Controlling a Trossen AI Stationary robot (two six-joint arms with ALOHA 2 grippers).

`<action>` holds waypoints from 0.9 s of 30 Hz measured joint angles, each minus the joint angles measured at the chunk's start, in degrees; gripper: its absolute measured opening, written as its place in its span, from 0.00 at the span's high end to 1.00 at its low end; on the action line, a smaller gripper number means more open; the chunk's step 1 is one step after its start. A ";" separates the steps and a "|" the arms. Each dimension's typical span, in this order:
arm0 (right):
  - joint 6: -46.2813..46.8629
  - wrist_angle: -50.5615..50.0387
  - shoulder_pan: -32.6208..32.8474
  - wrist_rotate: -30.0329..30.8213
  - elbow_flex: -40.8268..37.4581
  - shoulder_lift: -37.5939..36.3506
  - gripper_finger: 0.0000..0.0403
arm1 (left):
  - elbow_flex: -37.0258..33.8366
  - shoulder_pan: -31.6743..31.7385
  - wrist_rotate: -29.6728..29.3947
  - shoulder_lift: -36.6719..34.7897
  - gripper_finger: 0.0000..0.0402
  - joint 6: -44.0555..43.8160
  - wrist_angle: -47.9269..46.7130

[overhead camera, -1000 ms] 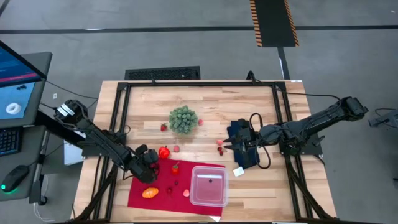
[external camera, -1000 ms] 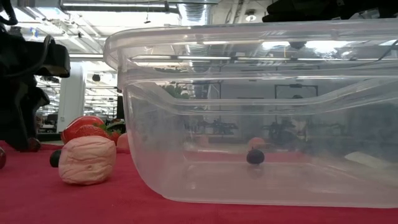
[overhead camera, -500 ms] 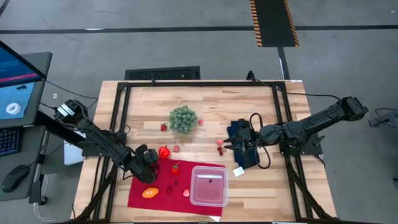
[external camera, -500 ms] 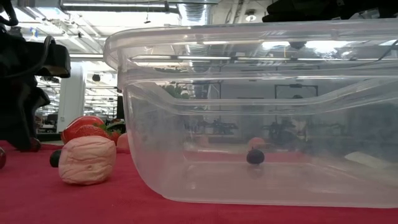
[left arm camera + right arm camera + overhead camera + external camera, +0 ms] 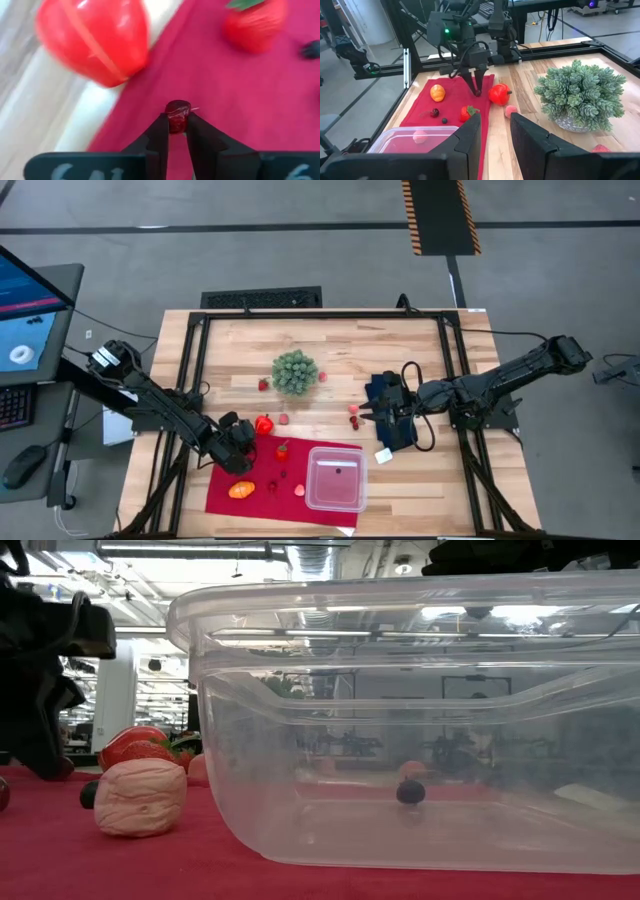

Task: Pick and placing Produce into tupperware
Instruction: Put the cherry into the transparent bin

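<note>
Left gripper down at the far-left edge of the red cloth, fingers pinched on a small dark-red berry — just beside the red pepper lying on the bare wood, with the strawberry a little to the right. Clear tupperware at the cloth's right end, holding one dark berry; orange oval near the cloth's near-left side. Right gripper waiting over the dark blue cloth — fingers parted, nothing between them.
</note>
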 joint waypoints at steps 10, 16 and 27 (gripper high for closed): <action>0.01 0.00 -0.02 0.02 0.00 0.00 0.68 | 5.51 -0.82 -1.29 -0.04 0.87 6.58 4.30; 0.01 0.00 -0.02 0.04 0.00 0.00 0.68 | 6.98 1.33 -0.69 -0.04 0.87 17.27 16.46; 0.01 -0.01 -0.02 0.17 0.00 0.00 0.68 | 7.17 9.81 5.05 0.06 0.87 24.62 32.11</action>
